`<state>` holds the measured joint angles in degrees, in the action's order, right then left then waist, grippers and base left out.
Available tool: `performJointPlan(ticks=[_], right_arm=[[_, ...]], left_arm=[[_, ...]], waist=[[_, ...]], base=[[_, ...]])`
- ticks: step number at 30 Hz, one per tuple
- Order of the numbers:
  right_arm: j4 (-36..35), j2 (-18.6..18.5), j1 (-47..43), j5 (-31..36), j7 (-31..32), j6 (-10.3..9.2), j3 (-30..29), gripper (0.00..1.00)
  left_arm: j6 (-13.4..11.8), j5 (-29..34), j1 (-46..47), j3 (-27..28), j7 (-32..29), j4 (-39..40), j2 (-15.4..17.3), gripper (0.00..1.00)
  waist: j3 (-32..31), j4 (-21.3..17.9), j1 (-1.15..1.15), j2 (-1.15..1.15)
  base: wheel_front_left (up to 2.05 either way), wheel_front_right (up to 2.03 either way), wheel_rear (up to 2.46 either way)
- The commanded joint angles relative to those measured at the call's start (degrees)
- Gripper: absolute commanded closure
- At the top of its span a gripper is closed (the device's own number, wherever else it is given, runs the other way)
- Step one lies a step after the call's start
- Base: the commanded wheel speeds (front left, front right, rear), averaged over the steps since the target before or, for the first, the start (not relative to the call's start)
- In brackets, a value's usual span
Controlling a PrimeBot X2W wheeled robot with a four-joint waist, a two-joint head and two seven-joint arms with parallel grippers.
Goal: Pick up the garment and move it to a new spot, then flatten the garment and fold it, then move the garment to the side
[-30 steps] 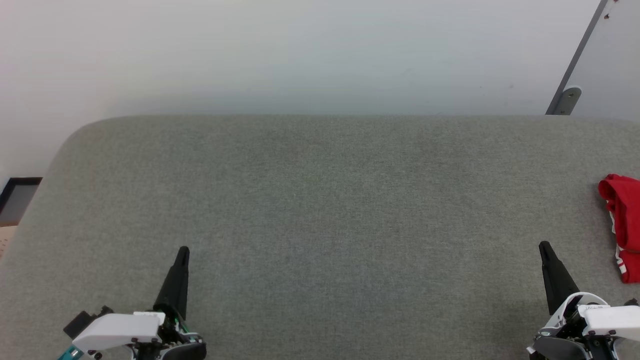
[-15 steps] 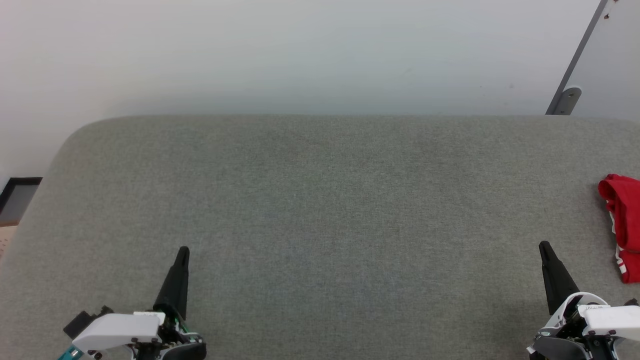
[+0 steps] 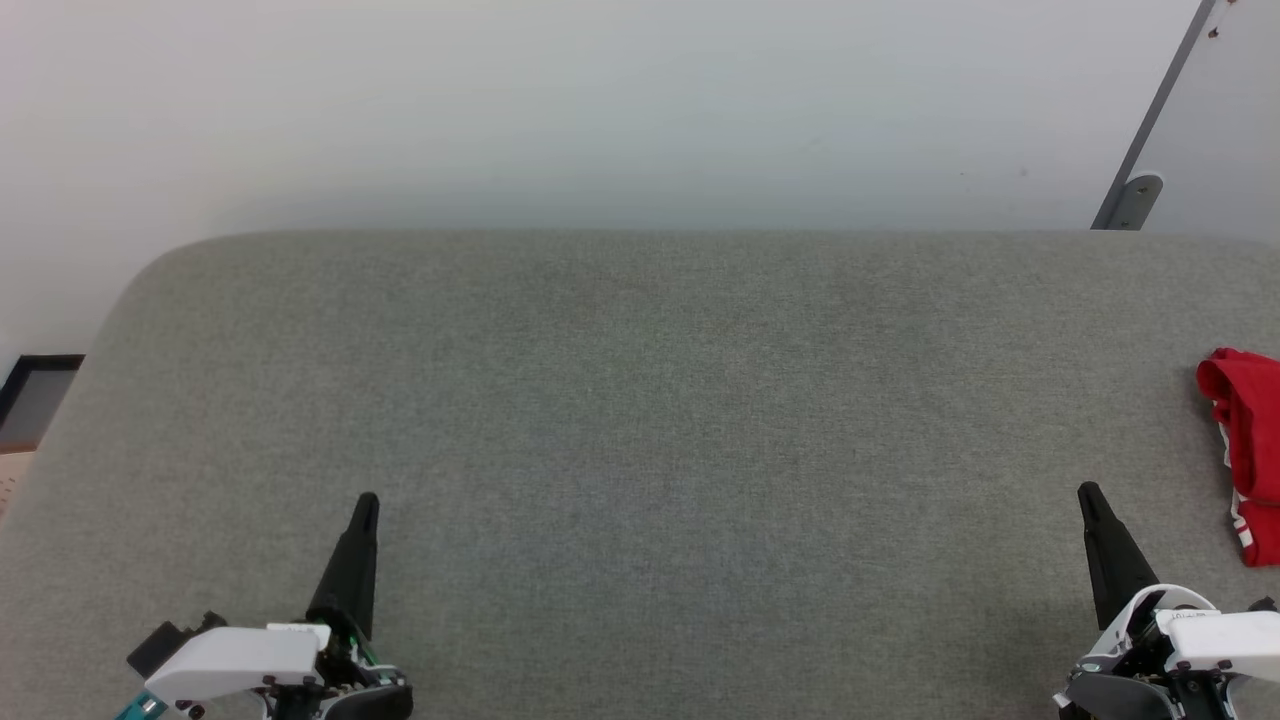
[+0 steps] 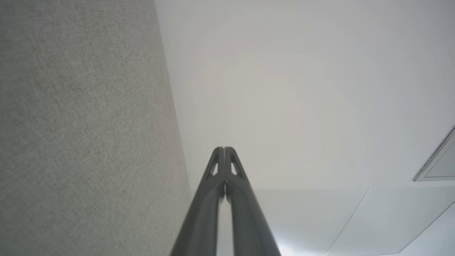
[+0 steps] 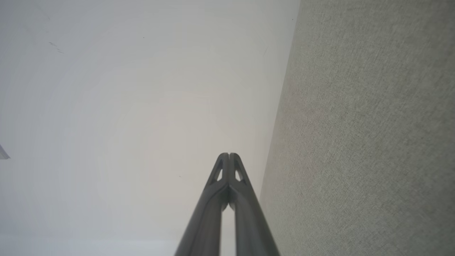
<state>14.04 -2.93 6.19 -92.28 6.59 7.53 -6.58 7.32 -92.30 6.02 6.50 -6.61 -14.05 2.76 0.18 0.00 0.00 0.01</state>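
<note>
The garment point(image 3: 1252, 430) is cut off by the picture's edge, beyond the right gripper point(image 3: 1088, 493). Most of it is unseen.

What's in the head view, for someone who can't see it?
A red garment lies at the right edge of a wide grey padded surface. The left gripper and right gripper sit at the bottom corners, jaws shut, empty.

Grey fabric surface point(image 3: 640, 400); red garment point(image 3: 1250, 430) lying at right edge
</note>
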Motion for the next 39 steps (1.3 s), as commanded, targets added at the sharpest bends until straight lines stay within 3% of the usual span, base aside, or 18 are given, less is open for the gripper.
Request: performJointPlan(ticks=[1, 39], right_arm=[[0.0, 0.2, 0.1, -0.3, 0.1, -0.08, 0.0, 1.00], [0.0, 0.2, 0.1, -0.3, 0.1, -0.08, 0.0, 1.00]], left_arm=[[0.3, -0.2, 0.5, 0.1, -0.1, 0.0, 0.0, 1.00], [0.3, -0.2, 0.5, 0.1, -0.1, 0.0, 0.0, 1.00]], waist=[[0.0, 0.0, 0.00, -0.01], [0.0, 0.0, 0.00, -0.01]], base=[[0.00, 0.00, 0.00], [0.00, 0.00, 0.00]])
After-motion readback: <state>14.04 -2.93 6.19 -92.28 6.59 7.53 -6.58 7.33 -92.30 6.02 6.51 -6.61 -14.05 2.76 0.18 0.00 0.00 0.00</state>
